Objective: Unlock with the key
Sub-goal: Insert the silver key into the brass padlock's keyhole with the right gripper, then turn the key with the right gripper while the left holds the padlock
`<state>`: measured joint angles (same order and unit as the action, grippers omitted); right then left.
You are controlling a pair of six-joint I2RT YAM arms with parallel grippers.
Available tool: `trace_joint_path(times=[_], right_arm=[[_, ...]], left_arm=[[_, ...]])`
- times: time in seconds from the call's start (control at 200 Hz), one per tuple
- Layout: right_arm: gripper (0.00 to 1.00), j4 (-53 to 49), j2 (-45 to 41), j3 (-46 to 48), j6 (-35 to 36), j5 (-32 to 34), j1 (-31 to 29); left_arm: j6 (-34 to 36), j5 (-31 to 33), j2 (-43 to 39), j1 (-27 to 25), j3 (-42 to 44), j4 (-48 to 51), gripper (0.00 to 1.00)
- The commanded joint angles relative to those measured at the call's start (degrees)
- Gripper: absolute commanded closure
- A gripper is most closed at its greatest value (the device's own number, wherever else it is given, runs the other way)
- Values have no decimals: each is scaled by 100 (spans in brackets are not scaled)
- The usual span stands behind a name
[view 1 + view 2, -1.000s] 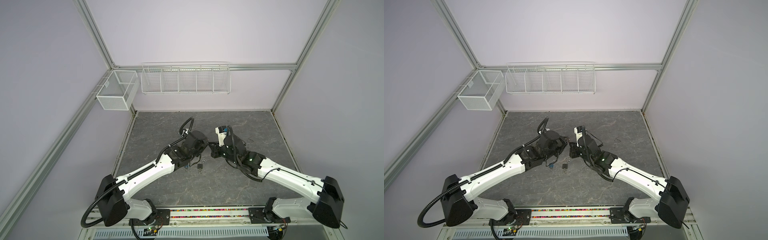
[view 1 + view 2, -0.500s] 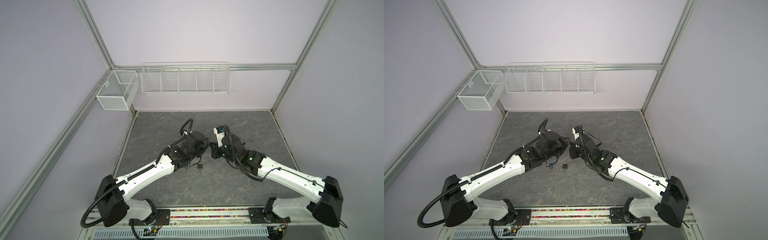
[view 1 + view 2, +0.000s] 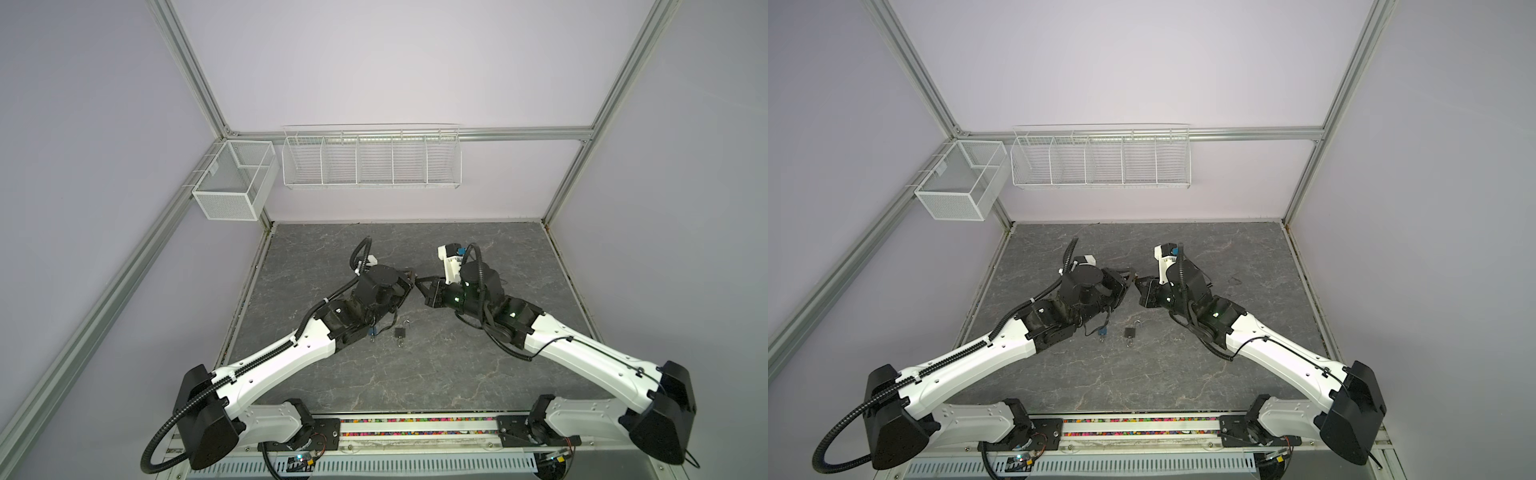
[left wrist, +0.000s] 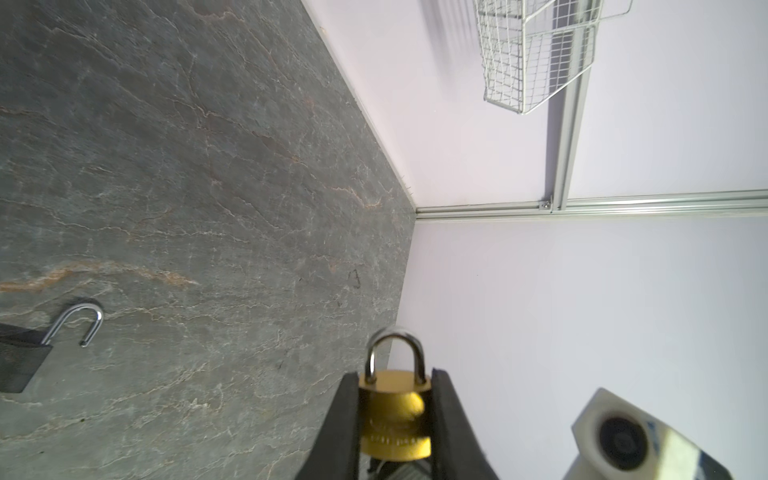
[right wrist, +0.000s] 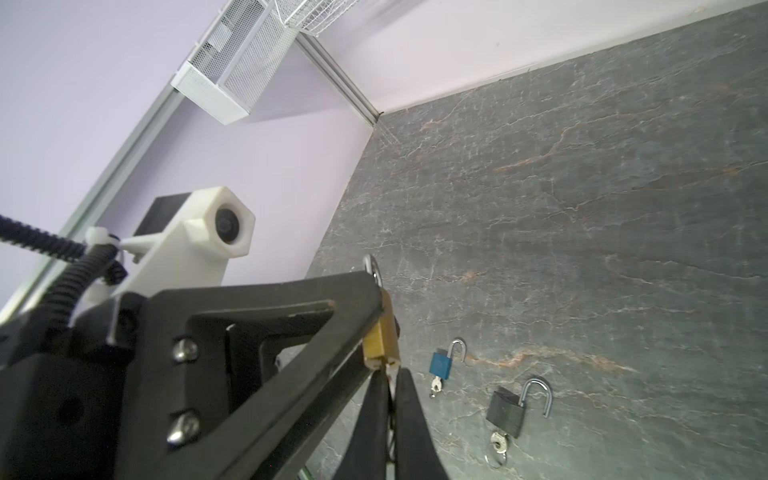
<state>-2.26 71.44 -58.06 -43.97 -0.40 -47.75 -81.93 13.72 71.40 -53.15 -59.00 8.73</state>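
Note:
A brass padlock (image 4: 395, 415) with its shackle closed is held off the table between the black fingers of my left gripper (image 4: 395, 376), which is shut on its body. The right wrist view shows the same padlock (image 5: 382, 332) edge-on. My right gripper (image 5: 390, 374) is shut on a thin pale key (image 5: 390, 366), whose tip meets the padlock's bottom end. How deep the key sits is hidden. In both top views the left gripper (image 3: 409, 277) and right gripper (image 3: 420, 281) meet tip to tip above the table's middle.
Near the table's middle, below the left arm, lie a blue padlock (image 5: 441, 363) and a black padlock (image 5: 507, 411), each with its shackle open and a key in it. A mesh basket (image 3: 232, 187) and a wire rack (image 3: 370, 158) hang on the back walls.
Both wrists have shifted only slightly where they meet. Both grips are unchanged, and the padlocks on the table have not moved.

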Motion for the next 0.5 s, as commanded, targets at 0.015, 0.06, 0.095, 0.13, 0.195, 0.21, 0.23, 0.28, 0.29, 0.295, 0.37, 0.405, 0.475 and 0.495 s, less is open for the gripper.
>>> trace_joint_path(times=[0.015, 0.06, 0.095, 0.13, 0.195, 0.21, 0.23, 0.28, 0.29, 0.295, 0.37, 0.405, 0.475, 0.495], right_arm=[[94, 1397, -130, -67, -830, -856, 77], [94, 1495, -155, -56, -960, -911, 120], [94, 1569, -173, -56, -1051, -955, 155], [94, 1631, -182, -65, -1135, -1007, 173], [93, 1659, -213, -66, -1297, -1040, 202], [94, 1682, -217, -53, -1328, -1048, 213], [94, 1720, -233, -35, -1356, -1056, 208], [94, 1777, -245, -27, -1324, -1067, 210], [94, 1763, -245, -33, -1314, -1067, 212], [94, 1755, -245, -36, -1302, -1067, 208], [94, 1586, -245, -85, -1166, -975, 200], [94, 1572, -245, -82, -1109, -962, 205], [93, 1469, -266, -91, -963, -889, 184], [94, 1417, -294, -99, -909, -848, 177]], left_arm=[[186, -670, -84, -284, 199, -356, 100], [261, -643, -159, -284, 250, -354, 100], [326, -614, -219, -284, 297, -378, 100], [381, -572, -293, -284, 338, -366, 100], [420, -484, -447, -284, 426, -310, 100], [442, -459, -486, -286, 457, -323, 100], [461, -429, -532, -284, 490, -344, 100], [506, -357, -628, -278, 561, -385, 100], [514, -347, -640, -276, 564, -395, 100], [517, -345, -647, -276, 569, -401, 100], [567, -282, -680, -275, 611, -642, 100], [616, -309, -675, -280, 597, -732, 100], [766, -280, -679, -275, 493, -724, 100], [810, -255, -685, -275, 459, -689, 100]])
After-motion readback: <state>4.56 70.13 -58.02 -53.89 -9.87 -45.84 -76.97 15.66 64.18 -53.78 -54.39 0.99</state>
